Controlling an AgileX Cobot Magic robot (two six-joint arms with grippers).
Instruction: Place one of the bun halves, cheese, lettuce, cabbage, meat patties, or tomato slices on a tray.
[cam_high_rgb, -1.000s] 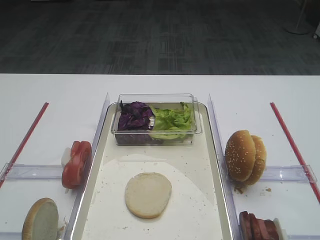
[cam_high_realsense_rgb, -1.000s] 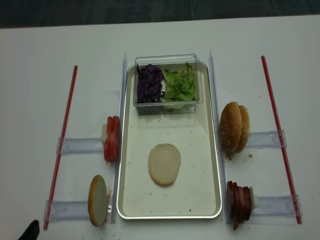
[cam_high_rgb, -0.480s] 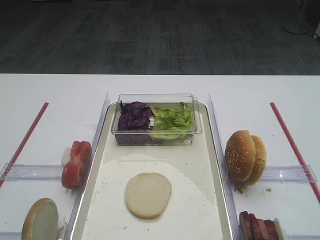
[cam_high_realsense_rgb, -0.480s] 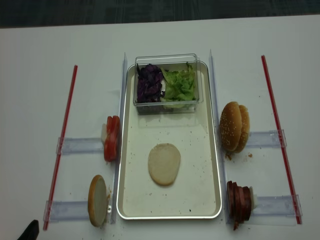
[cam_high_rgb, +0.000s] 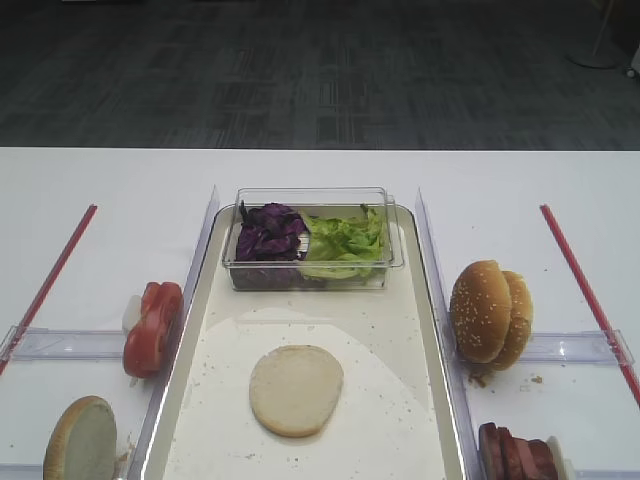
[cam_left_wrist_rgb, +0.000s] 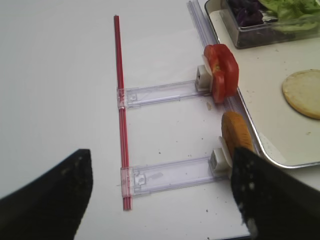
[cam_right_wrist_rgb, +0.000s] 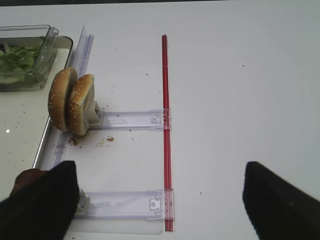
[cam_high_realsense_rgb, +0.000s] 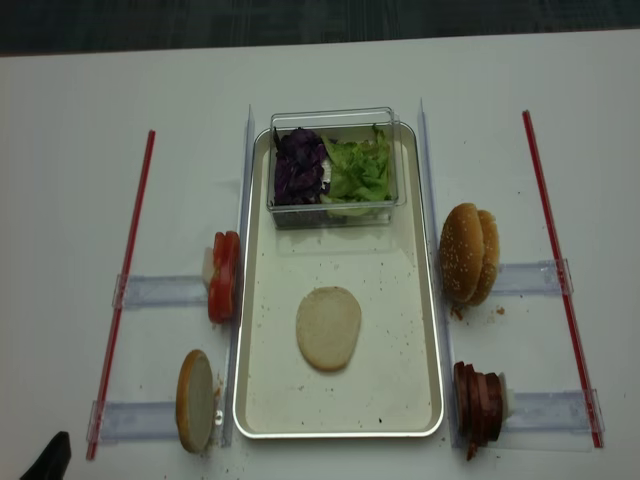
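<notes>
At the table's near-left corner, the left pincer (cam_high_realsense_rgb: 50, 458) as high as before, empty, prongs wide; bun half (cam_high_realsense_rgb: 328, 327) unmoved on tray (cam_high_realsense_rgb: 258, 330).

There were 1 tray (cam_high_realsense_rgb: 430, 330), 1 tub (cam_high_realsense_rgb: 335, 118), 2 red strips (cam_high_realsense_rgb: 125, 280), 2 sesame bun halves (cam_high_realsense_rgb: 468, 254), 2 plain bun halves (cam_high_realsense_rgb: 328, 327).

meat patties (cam_high_rgb: 517, 455) cut off btm

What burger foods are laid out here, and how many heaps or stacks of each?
Plain bun halves: 2, one flat on the tray, one on edge
Sesame bun pair: 1
Tomato slice stack: 1
Meat patty row: 1
Lettuce heap: 1
Purple cabbage heap: 1
Total: 7
</notes>
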